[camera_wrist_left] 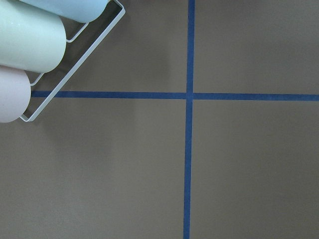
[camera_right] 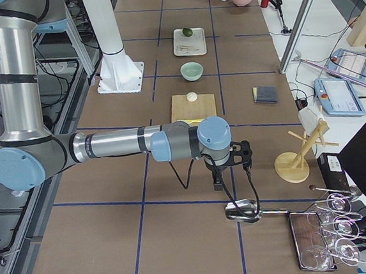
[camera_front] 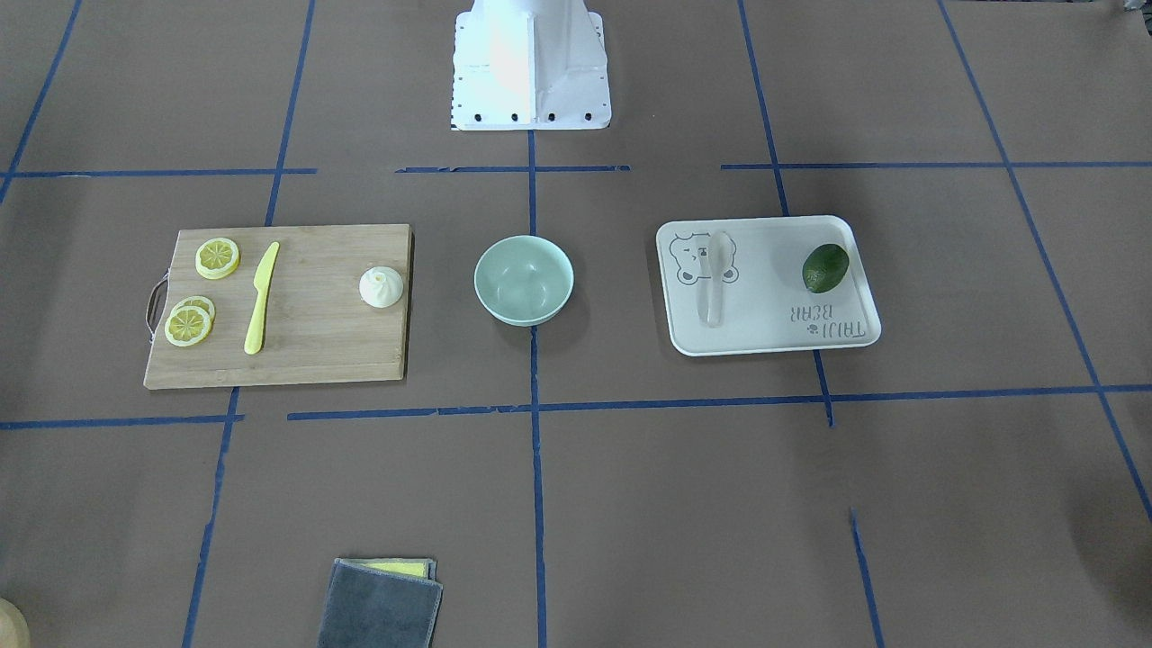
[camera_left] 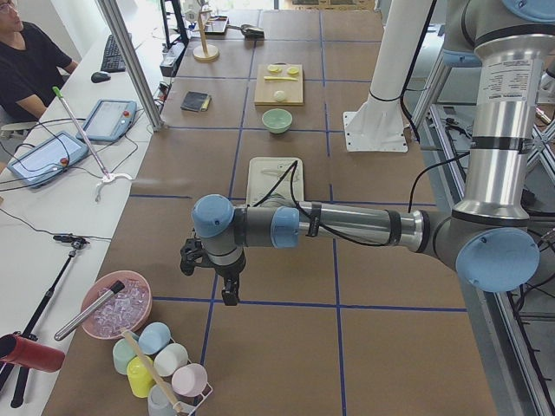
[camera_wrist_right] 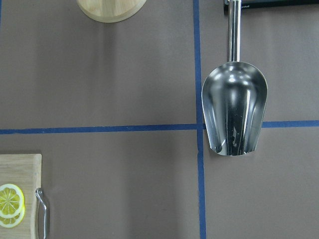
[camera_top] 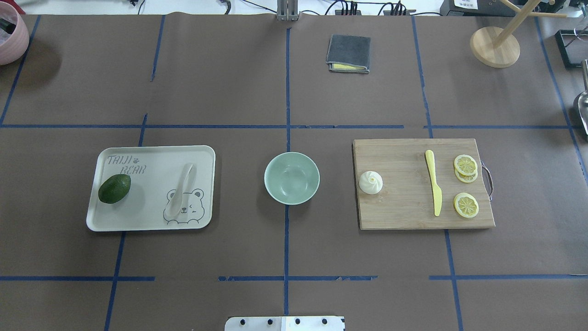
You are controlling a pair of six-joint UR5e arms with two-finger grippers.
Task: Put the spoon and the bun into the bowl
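The mint-green bowl (camera_front: 524,279) (camera_top: 291,178) stands empty at the table's middle. The off-white spoon (camera_front: 714,279) (camera_top: 180,191) lies on the cream bear tray (camera_front: 774,315) (camera_top: 147,207). The white bun (camera_front: 381,287) (camera_top: 370,182) sits on the wooden cutting board (camera_front: 315,342) (camera_top: 404,207), on the edge nearest the bowl. My left gripper (camera_left: 227,293) hangs over bare table far from the tray, in the exterior left view only. My right gripper (camera_right: 219,184) hangs far from the board, in the exterior right view only. I cannot tell if either is open or shut.
A dark green avocado (camera_front: 825,267) lies on the tray. A yellow knife (camera_front: 261,297) and lemon slices (camera_front: 218,257) lie on the board. A grey cloth (camera_top: 348,54) lies beyond the bowl. A metal scoop (camera_wrist_right: 234,114) lies below my right wrist, a cup rack (camera_wrist_left: 30,45) below my left.
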